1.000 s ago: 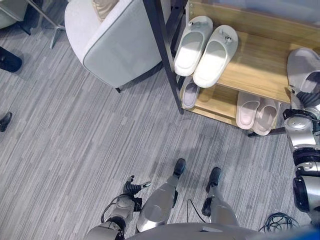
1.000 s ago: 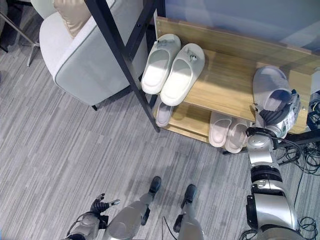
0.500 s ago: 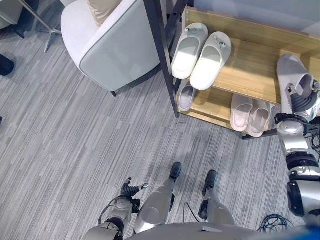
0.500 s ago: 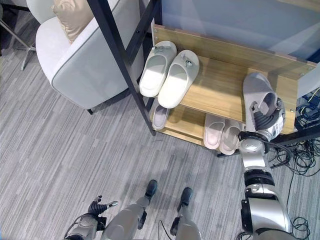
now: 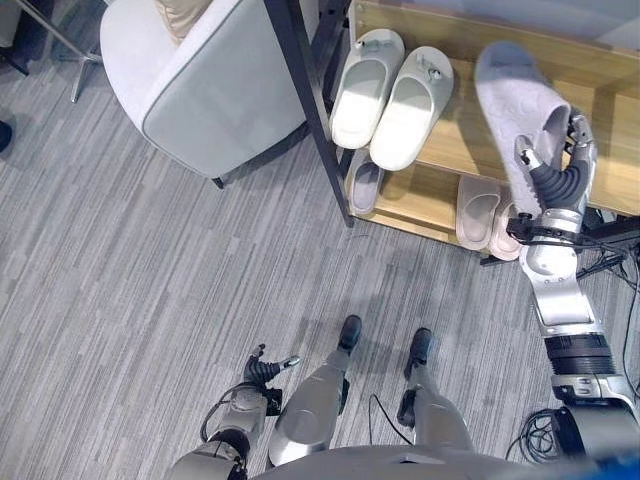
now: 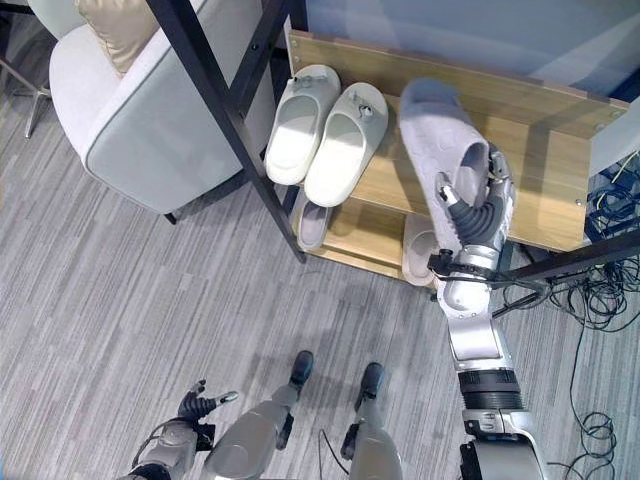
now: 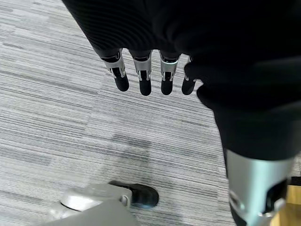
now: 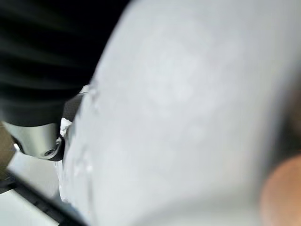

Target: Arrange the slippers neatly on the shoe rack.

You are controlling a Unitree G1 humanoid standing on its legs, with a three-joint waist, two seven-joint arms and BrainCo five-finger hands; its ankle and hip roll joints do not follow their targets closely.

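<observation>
The right robot hand (image 6: 470,205) holds a grey slipper (image 6: 437,140) with its fingers curled around the strap. A moment ago the slipper was at the right end of the shoe rack (image 6: 560,215). Now it is lifted up and has moved left, close to the white slippers (image 6: 322,132) on the top shelf. It has just been picked up off the shelf. The left robot hand (image 7: 146,77) hangs low by the floor, fingers loose and holding nothing.

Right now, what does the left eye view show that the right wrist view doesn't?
The left eye view shows the shoe rack with a white pair on top, more slippers on the lower shelf, the armchair and the left hand low over the floor. The right wrist view adds the grey slipper's sole from very close. Both show the grey slipper in the right hand.
</observation>
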